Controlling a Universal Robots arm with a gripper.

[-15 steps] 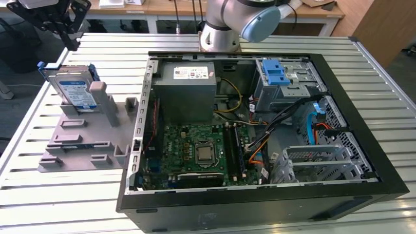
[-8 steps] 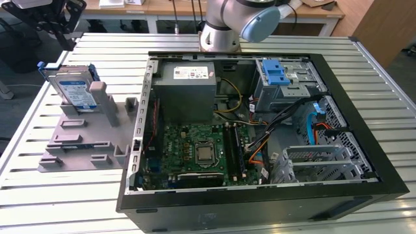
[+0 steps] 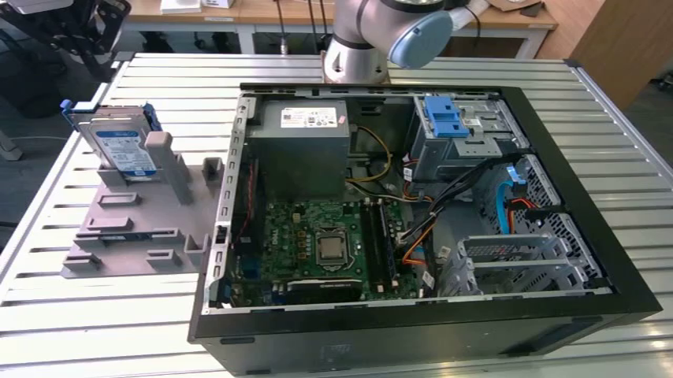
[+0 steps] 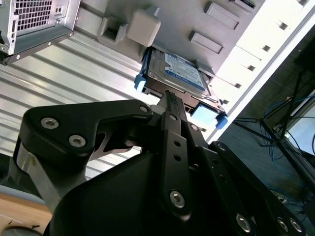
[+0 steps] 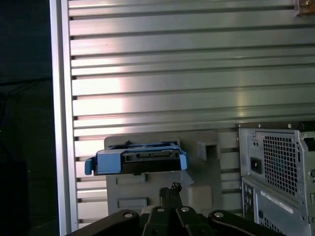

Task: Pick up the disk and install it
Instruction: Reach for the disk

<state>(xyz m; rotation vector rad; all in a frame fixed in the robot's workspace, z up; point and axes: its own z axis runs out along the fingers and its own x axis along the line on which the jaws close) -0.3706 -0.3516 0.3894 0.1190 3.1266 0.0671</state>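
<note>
The disk, a flat metal drive with a blue-and-white label and blue rails, stands on edge in a grey holder at the exterior view's left, beside the open computer case. Both wrist views look down on it: the disk with its label showing, and the disk edge-on between its blue rails. My gripper hangs well above it, the black fingers pressed together with nothing between them. In the first wrist view the gripper lines up roughly with the disk's middle.
The open computer case lies on the slatted metal table. Inside are a grey drive bay with a blue latch, a power-supply box and the motherboard. The arm's base stands behind the case.
</note>
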